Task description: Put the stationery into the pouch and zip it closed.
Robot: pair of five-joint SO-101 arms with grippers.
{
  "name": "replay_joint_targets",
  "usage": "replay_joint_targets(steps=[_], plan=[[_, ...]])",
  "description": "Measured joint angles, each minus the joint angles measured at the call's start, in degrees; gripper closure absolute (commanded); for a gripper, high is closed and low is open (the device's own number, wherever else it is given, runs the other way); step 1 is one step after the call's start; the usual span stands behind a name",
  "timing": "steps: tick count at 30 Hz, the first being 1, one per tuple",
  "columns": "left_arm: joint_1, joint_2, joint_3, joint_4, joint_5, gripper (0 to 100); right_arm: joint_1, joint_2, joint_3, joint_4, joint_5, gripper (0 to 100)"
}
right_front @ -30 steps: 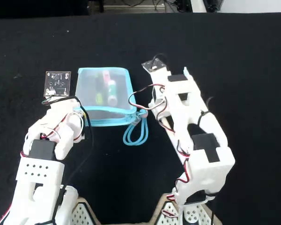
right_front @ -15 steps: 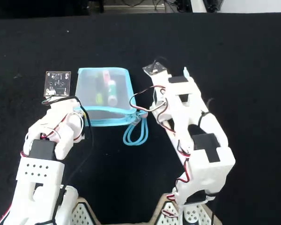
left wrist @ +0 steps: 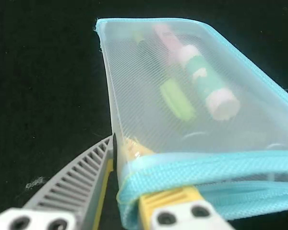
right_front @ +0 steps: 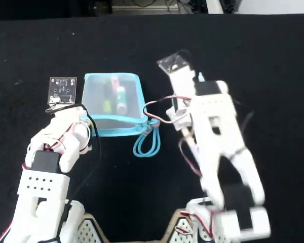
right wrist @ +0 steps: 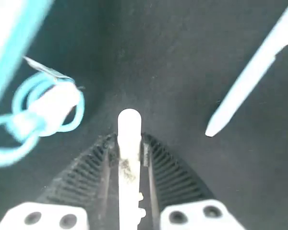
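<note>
Stationery [right_front: 120, 98] inside pouch [right_front: 93, 101] on table [right_front: 253, 61]

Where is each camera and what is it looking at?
High view: above the table, looking down at the pouch; both arms show.
Left wrist view: on the left arm, facing the pouch; left pincer clamps its corner.
Right wrist view: on the right arm, facing the table; right pincer grips a white stick.
High and right wrist views share the blue cord.

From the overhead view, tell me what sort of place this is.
Probably a robotics lab bench: left arm and right arm with bare wiring, a black-clothed table, a mesh pouch.
</note>
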Motion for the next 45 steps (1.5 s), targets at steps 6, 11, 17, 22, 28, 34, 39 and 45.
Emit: replay_joint_targets(steps=[6, 11, 17, 22, 28, 34, 39, 45], plan=[[0.0, 0.0, 0.0, 0.0, 0.0, 97, -0.8, -18.3, 0.0, 3.8, 0.0, 98.7], [0.0, 0.0, 0.0, 0.0, 0.0, 97, -6.8, -31.8, 0.0, 4.8, -3.3, 98.7], [0.0, 0.0, 0.0, 0.0, 0.0, 97, -16.8, -45.5, 0.0, 4.8, -10.8, 98.7], [0.0, 0.0, 0.0, 0.0, 0.0, 97, -25.4, -53.0, 1.3, 2.2, -14.1, 98.7], [0.0, 0.0, 0.0, 0.0, 0.0, 97, -29.5, -61.7, 11.0, -12.7, -14.4, 98.7], [0.0, 0.0, 0.0, 0.0, 0.0, 97, -29.8, -68.2, 26.7, -34.2, -14.7, 98.7], [0.0, 0.0, 0.0, 0.0, 0.0, 97, -29.9, -73.8, 36.7, -45.2, -14.7, 98.6], [0.0, 0.0, 0.0, 0.0, 0.0, 97, -29.9, -79.9, 43.2, -48.4, -14.7, 98.6]])
